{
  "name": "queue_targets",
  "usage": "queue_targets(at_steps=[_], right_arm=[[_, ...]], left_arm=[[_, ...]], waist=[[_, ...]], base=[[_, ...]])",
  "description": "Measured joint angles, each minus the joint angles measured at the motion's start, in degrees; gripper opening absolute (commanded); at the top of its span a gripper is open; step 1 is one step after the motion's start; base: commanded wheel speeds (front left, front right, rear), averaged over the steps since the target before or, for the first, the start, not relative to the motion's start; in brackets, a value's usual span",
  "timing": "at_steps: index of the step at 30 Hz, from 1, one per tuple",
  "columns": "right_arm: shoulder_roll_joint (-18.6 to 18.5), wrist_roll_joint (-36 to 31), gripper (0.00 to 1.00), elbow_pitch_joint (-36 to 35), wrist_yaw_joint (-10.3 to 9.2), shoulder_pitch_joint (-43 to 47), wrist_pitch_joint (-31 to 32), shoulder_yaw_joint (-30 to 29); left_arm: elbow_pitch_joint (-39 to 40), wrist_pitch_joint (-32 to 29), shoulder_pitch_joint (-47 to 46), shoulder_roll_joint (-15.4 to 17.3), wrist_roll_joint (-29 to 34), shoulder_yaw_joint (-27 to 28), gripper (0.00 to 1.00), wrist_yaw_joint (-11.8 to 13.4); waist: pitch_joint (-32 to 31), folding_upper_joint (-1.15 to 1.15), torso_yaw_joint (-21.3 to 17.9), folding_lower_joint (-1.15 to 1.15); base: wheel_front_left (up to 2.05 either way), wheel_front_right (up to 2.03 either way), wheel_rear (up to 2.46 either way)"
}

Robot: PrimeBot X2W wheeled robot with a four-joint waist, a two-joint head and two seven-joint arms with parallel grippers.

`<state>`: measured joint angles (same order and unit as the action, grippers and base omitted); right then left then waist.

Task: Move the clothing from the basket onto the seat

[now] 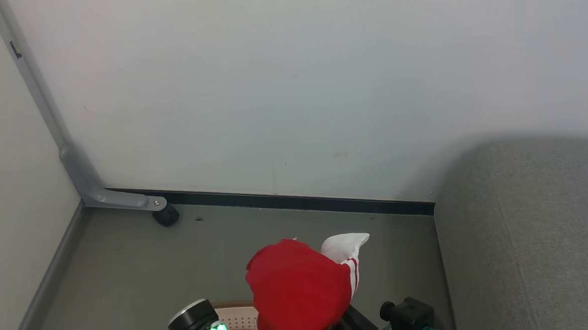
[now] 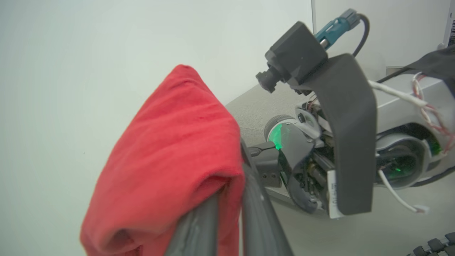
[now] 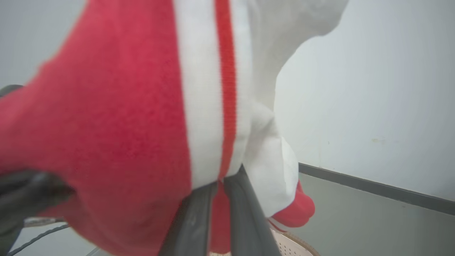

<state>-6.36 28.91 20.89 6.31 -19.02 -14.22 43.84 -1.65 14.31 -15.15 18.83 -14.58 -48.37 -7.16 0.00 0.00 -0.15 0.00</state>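
A red piece of clothing [image 1: 295, 286] with a white panel and striped trim hangs bunched above the basket [image 1: 235, 319], whose perforated cream wall and brown rim peek out at the bottom edge. My left gripper [image 2: 230, 188] is shut on a fold of the red fabric [image 2: 170, 156]. My right gripper [image 3: 222, 183] is shut on the same clothing [image 3: 199, 106], at its red-and-white stripe, with the basket rim [image 3: 296, 241] just below. The grey seat [image 1: 526, 237] lies to the right, with nothing on the part in view.
A white wall with a dark baseboard [image 1: 297, 202] closes the corner ahead. A grey metal bracket with a black caster [image 1: 165, 214] stands on the floor at the left. My right arm's wrist and camera [image 2: 295, 53] sit close beside the left gripper.
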Motion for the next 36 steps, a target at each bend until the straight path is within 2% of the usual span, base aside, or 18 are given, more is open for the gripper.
queue_targets(at_steps=[14, 15, 16, 27, 36], right_arm=[[1.37, 0.55, 0.00, -2.05, -0.02, 2.86, -0.01, -5.93], [1.47, 0.54, 0.00, -2.08, -0.01, 3.21, 0.00, -6.06], [1.55, 0.53, 0.00, -2.07, -0.01, 3.48, 0.00, -6.17], [2.09, 0.30, 0.00, -4.09, 0.01, 4.43, 0.00, -10.39], [2.52, 0.32, 0.00, -6.60, -0.21, 5.72, -0.01, -16.31]], left_arm=[[-0.02, 0.00, 0.00, -0.71, -0.47, 0.32, 0.00, 0.00], [0.00, 0.00, 0.00, -0.75, -0.47, 0.34, 0.16, 0.00], [0.08, 0.00, 0.00, -0.82, -0.47, 0.46, 1.00, 0.00], [-0.02, 0.01, -0.01, -0.97, -0.51, 0.69, 1.00, 0.00], [-0.14, 0.00, 0.04, -0.97, -0.51, 1.70, 1.00, 0.00]], waist=[[0.05, 0.00, 0.25, 0.00], [0.04, 0.00, 0.27, 0.00], [0.03, 0.00, 0.30, 0.00], [-0.14, 0.00, 0.72, 0.00], [-0.14, 0.00, 0.87, 0.00]], base=[[0.00, 0.00, 0.00], [0.00, 0.00, 0.00], [0.00, 0.00, 0.00], [0.00, 0.00, 0.00], [0.00, 0.00, 0.00]])
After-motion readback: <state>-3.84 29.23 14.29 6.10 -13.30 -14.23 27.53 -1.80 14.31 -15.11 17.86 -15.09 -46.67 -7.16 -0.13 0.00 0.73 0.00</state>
